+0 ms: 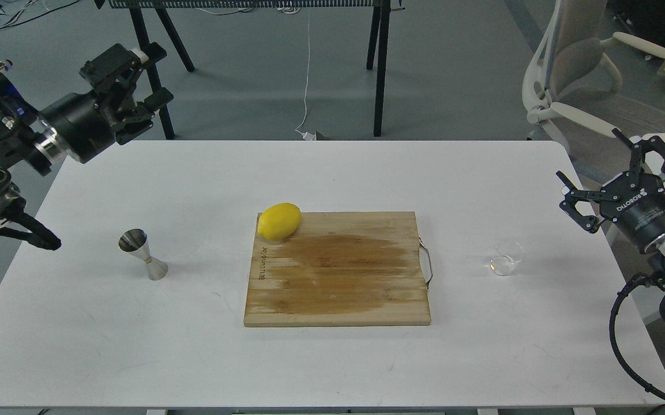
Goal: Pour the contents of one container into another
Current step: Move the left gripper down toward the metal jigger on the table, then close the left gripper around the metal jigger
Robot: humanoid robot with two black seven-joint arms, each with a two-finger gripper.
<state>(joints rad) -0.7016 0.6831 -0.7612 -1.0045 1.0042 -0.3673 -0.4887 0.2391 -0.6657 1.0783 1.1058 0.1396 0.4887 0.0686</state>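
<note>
The small clear glass cup (507,257) stands upright on the white table (136,346), right of the cutting board. The steel hourglass jigger (142,254) stands upright on the table's left side. My right gripper (609,167) hovers at the table's right edge, up and to the right of the cup, open with nothing between its fingers. My left gripper (149,75) is raised beyond the table's far left corner, well away from the jigger, open and holding nothing.
A wooden cutting board (338,276) with a metal handle lies in the table's middle, a yellow lemon (279,221) on its far left corner. An office chair (586,86) stands behind the table at right, dark table legs (379,69) behind.
</note>
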